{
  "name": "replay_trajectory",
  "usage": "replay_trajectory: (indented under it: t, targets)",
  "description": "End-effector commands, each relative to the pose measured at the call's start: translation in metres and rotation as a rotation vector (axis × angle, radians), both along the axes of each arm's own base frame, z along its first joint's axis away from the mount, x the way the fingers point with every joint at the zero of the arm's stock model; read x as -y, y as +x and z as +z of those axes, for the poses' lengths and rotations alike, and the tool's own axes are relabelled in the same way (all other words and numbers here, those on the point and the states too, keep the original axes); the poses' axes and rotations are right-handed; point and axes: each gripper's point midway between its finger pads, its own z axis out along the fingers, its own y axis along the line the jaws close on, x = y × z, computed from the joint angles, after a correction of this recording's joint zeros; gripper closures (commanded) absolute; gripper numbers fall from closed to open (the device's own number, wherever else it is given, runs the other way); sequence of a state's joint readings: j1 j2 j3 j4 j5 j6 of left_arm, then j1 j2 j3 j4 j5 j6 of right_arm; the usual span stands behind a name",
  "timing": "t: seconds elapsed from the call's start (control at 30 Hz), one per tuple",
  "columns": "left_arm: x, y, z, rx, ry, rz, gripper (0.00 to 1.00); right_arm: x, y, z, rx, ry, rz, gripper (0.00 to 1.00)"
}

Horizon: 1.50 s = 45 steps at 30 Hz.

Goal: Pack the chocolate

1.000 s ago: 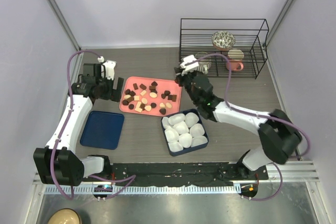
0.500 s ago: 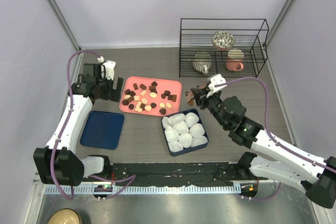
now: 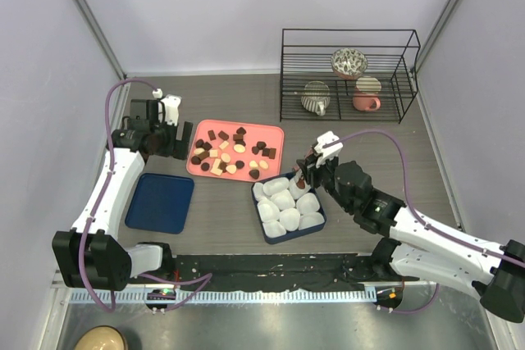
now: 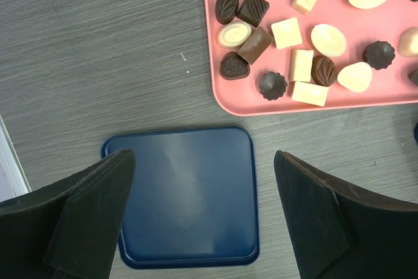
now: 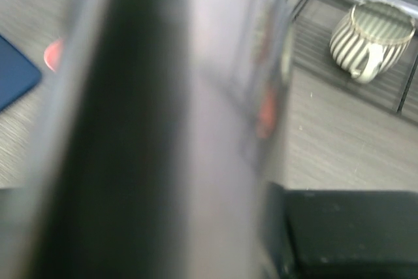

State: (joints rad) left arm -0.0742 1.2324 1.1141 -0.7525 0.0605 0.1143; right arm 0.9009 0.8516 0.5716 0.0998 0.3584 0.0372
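Pink plastic tray (image 3: 275, 131) at mid-frame in the overhead view holds the chocolate (image 3: 225, 153): some twenty dark, mid-brown and cream pieces, loose and close together. My right gripper (image 3: 305, 172) hangs over the upper right corner of the blue box (image 3: 324, 217) of white paper cups (image 3: 283, 201), just below the tray. I judge the step in hand to be dropping one piece into a cup. I would centre over a single cup, come low, and part the fingers only slightly so nothing bounces out. A small dark spot sits at the fingertips. It is a held chocolate, and the jaws are clamped on it. The right wrist view is smeared and shows a striped mug (image 5: 372, 34) at its upper right. My left gripper (image 4: 202, 161) stands wide apart, holding nothing, above the flat blue lid (image 4: 186, 194) near the tray's lower left corner.
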Motion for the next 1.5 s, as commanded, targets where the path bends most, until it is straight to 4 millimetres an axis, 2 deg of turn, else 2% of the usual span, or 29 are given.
replay_trajectory:
  t: [0.0,0.2,0.3,0.5,0.53,0.7,0.73,0.97,1.1,1.2,1.23,1.3,1.33,1.37,1.43,1.47]
  targets:
    - [-0.001,0.002,0.008,0.03,0.009,-0.014,0.07,-0.002,0.002,0.0,0.003,0.05,-0.023,0.88]
    - [-0.001,0.002,0.008,0.026,0.012,-0.018,0.07,-0.003,0.003,-0.009,-0.006,0.047,-0.027,0.87]
    - [-0.001,0.001,0.007,0.027,0.011,-0.02,0.07,-0.003,0.004,-0.011,0.004,0.05,-0.034,0.81]
    - [-0.001,0.0,0.006,0.028,0.011,-0.025,0.07,-0.003,0.007,-0.015,0.023,0.063,-0.04,0.8]
    - [-0.001,-0.001,0.006,0.027,0.01,-0.026,0.07,-0.003,0.008,-0.011,0.038,0.078,-0.042,0.79]
    - [0.0,0.0,0.004,0.025,0.008,-0.03,0.06,-0.005,0.009,-0.016,0.036,0.066,-0.04,0.66]
    - [0.0,-0.001,0.003,0.022,0.008,-0.032,0.06,-0.005,0.01,-0.015,0.04,0.066,-0.043,0.61]
    - [0.003,-0.004,-0.001,0.011,-0.002,-0.04,0.05,-0.004,0.009,-0.005,0.072,0.083,-0.039,0.56]
    - [0.005,-0.005,-0.001,0.007,-0.017,-0.045,0.05,-0.004,0.009,0.013,0.106,0.105,-0.033,0.57]
    - [0.007,-0.007,0.0,0.006,-0.027,-0.048,0.05,-0.008,0.011,0.039,0.146,0.135,-0.023,0.57]
    - [0.007,-0.007,0.0,0.004,-0.031,-0.047,0.05,-0.01,0.011,0.054,0.164,0.16,-0.016,0.59]
    - [0.009,-0.007,0.001,0.004,-0.043,-0.05,0.05,-0.014,0.013,0.067,0.195,0.149,-0.006,0.59]
    - [0.01,-0.007,0.002,0.005,-0.047,-0.051,0.05,-0.017,0.014,0.082,0.214,0.168,0.006,0.6]
    - [0.011,-0.008,0.003,0.004,-0.052,-0.053,0.05,-0.022,0.016,0.083,0.215,0.159,0.014,0.6]
    - [0.013,-0.008,0.005,0.003,-0.06,-0.054,0.05,-0.029,0.019,0.097,0.242,0.171,0.03,0.6]
    - [0.013,-0.007,0.007,0.006,-0.063,-0.052,0.05,-0.036,0.022,0.092,0.236,0.157,0.04,0.6]
